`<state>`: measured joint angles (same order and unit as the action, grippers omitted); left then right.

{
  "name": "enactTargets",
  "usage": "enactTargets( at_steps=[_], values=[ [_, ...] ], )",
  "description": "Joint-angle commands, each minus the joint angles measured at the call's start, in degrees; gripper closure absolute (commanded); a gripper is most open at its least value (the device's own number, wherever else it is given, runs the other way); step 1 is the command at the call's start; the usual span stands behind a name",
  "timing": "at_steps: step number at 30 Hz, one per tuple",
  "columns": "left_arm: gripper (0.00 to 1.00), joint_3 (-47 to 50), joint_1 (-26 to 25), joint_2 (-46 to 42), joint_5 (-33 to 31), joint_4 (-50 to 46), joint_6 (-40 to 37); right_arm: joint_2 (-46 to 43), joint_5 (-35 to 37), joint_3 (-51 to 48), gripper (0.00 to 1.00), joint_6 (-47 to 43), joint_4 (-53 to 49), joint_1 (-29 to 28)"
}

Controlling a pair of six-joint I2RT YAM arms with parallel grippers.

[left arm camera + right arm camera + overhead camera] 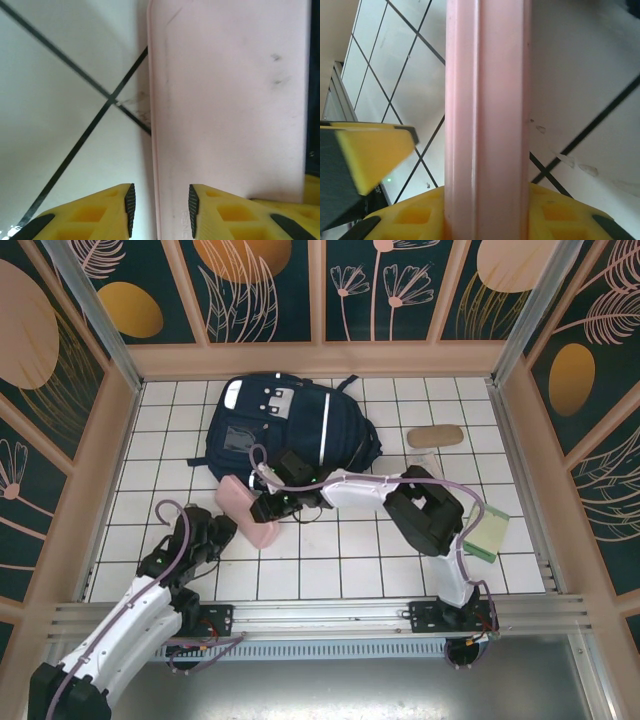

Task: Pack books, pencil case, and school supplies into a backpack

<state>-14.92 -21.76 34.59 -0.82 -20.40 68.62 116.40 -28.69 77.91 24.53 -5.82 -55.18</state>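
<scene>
**Both grippers at the pink case, near the backpack**

The pink case (pixel 240 502) is held above the white tiled table (pixel 360 540), just near of the navy backpack (pixel 290 425) and left of centre. The two arms meet over it.

The right gripper (pixel 272 506) reaches in from the right. In the right wrist view its yellow fingers (pixel 560 215) sit flush against both sides of the case (pixel 487 100), which is seen edge-on with its seam running up the frame. It is clamped across the case's thickness.

The left gripper (pixel 224 526) comes from the near left. In the left wrist view its jaws stand narrowly apart. The left edge of the case (pixel 225 100) runs down through the gap at the left gripper (pixel 161 205), with one finger over bare tile and the other over the case's flat face. Nothing is pinched between its pads.

The backpack lies flat at the far side, white stripe and grey patches up. The tan pouch (pixel 433 436) rests to its right, well apart from the case. A pale green flat item (pixel 487 533) lies at the right edge of the table, beside the right arm.
</scene>
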Motion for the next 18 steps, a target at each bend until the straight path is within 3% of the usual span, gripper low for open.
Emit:
enactTargets(
  at_steps=[1,10,18],
  values=[
    [0.64,-5.48,-0.25,1.67,-2.39,-2.73,-4.11,-6.28,-2.17,-2.1,0.72,2.56,4.07,1.83],
    [0.61,-24.72,-0.32,19.29,-2.63,-2.71,-14.94,-23.03,-0.86,-16.03,0.73,8.55,10.25,11.72],
    [0.59,-37.73,-3.24,36.57,-1.44,0.89,-18.2,-40.51,1.27,-31.46,0.74,11.93,11.83,23.49]
  ],
)
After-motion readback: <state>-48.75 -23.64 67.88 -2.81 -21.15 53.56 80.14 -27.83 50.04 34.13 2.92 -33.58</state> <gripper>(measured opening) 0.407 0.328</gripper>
